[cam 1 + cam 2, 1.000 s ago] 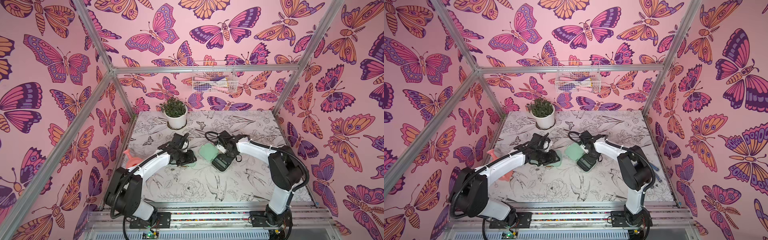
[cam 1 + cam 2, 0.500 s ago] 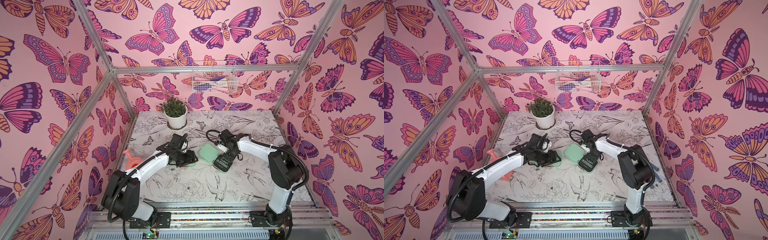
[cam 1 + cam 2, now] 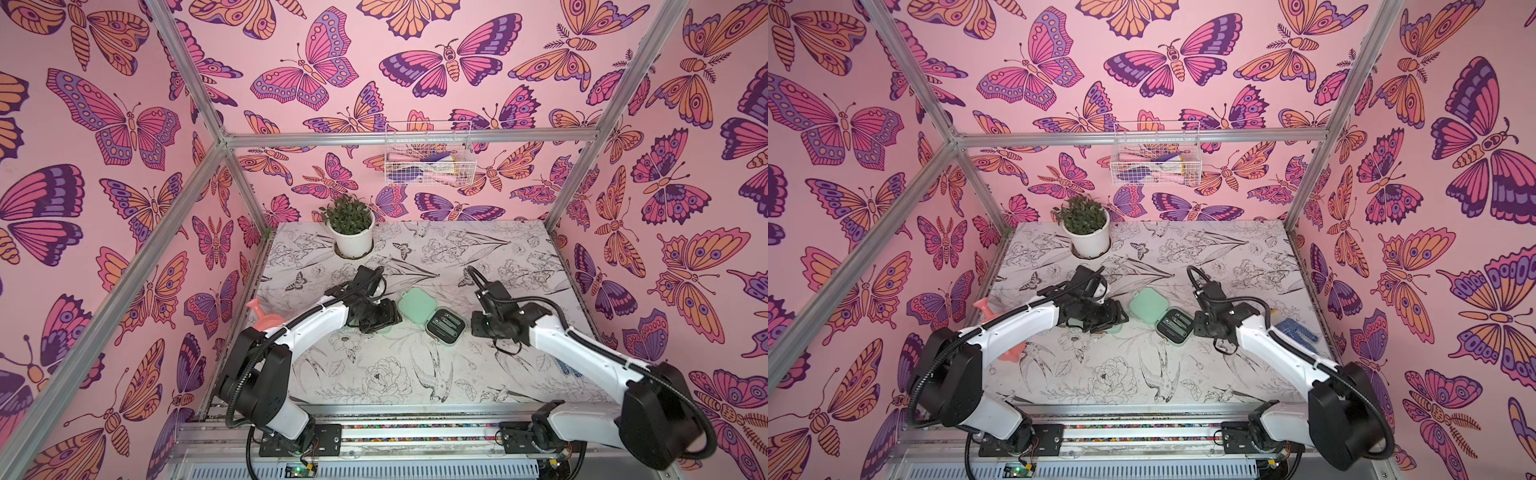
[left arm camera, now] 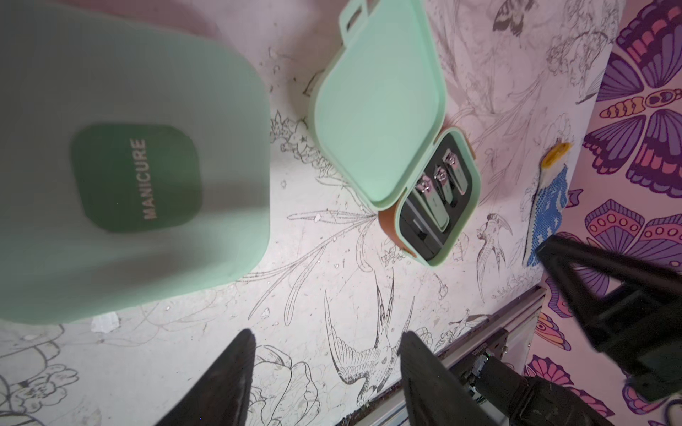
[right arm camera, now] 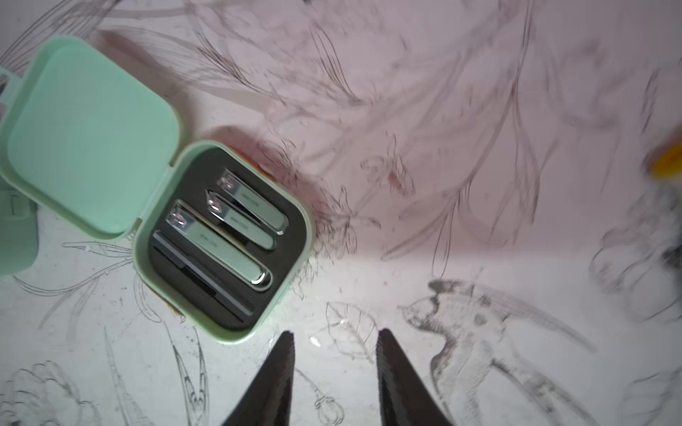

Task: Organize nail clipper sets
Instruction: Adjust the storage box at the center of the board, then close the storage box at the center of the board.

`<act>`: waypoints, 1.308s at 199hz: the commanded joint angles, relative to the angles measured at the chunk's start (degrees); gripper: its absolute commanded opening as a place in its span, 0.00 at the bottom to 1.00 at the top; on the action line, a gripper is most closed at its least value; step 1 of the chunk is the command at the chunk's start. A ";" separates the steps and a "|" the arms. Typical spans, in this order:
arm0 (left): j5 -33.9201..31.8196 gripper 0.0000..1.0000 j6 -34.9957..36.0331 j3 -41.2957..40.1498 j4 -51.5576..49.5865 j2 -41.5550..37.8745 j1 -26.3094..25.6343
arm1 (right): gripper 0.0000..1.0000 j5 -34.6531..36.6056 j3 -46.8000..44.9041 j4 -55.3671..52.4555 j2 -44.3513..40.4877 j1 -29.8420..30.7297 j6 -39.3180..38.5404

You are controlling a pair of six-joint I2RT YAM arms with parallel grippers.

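Partly done, by the look of it. Between the two end effectors, flat on the desk (image 3: 415, 374): open case (image 3: 432, 318), lid folded back, three clippers (image 5: 221, 236) seated side by side in its black insert, plus a dark slim tool in the next slot. Looks filled and probably needs only closing. Close under and ahead of the left end effector (image 4: 324, 339): closed case (image 4: 110, 166), label up, untouched. Third case, closed, partly hidden under the left end effector; no loose clippers in view, so hard to judge the remainder beyond shutting that lid.

Left end effector: fingers parted fairly wide, gripping nothing, hovering low by the closed cases. Right end effector (image 5: 336, 333): fingers parted less, likewise empty, just beside the open case's base and clear of it.

Both arms reaching forward from the front rail, elbows bent, wrists turned inward across the open case. Off to the right of the right end effector, by the wall: blue glove (image 3: 1296, 330). Behind the left arm: pink watering can (image 3: 266, 318).
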 commanded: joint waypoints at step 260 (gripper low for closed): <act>16.31 0.89 16.65 39.63 -14.76 38.53 8.23 | 0.42 -9.19 -1.55 19.89 11.53 0.52 20.67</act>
